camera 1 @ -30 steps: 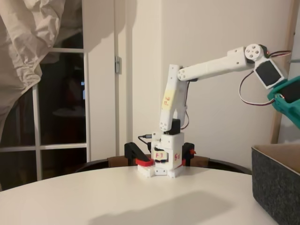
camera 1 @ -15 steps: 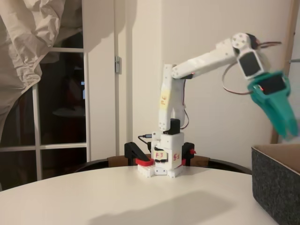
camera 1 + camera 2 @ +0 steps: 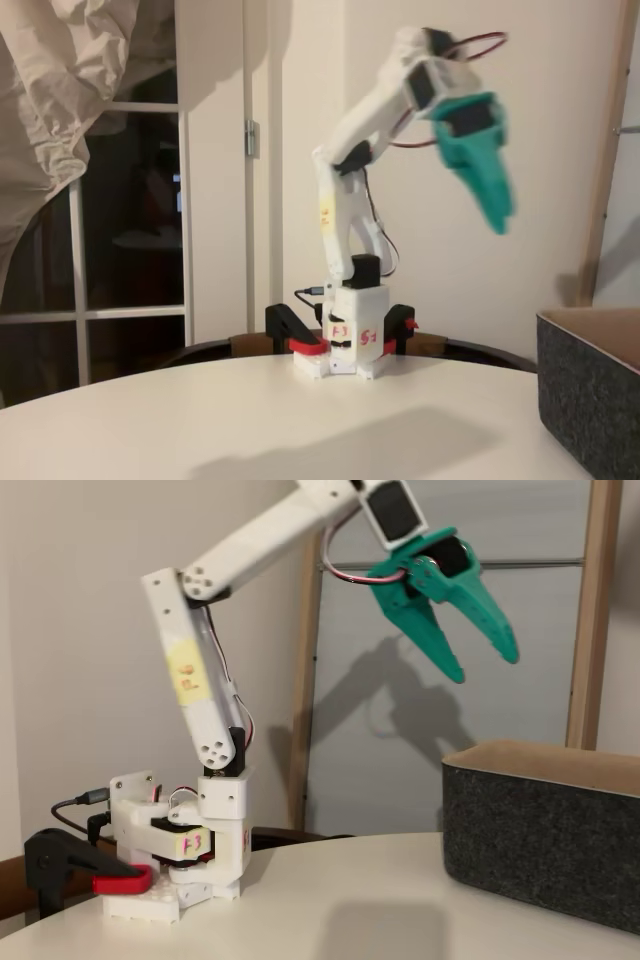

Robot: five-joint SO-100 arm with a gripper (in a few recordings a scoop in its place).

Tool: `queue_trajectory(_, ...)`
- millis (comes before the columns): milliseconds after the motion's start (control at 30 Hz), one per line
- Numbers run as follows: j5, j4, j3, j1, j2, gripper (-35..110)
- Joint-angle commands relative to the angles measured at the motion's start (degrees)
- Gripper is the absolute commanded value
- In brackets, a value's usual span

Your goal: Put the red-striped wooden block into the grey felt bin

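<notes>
Empty spread jaws above grey felt bin [image 3: 545, 835]

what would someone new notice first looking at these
The teal gripper, raised high in the air with its fingers spread open and nothing between them. Next, the dark grey felt bin on the right of the round white table, and the white arm's base clamped at the table's far edge.

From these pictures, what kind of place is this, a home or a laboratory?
Probably a room in a home, not a laboratory: the arm is clamped to a round white table, beside a glazed door with a pale cloth hanging over it, and the grey felt bin looks like a household item.
</notes>
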Motion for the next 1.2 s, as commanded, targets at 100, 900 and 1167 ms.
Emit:
queue_trajectory(100,17.8,1.1,5.4,21.3,12.3,20)
queue_trajectory(900,36.1,-8.6,37.7,78.0,19.2,15)
queue_trajectory(1167,37.5,-41.9,61.8,78.2,24.3,14)
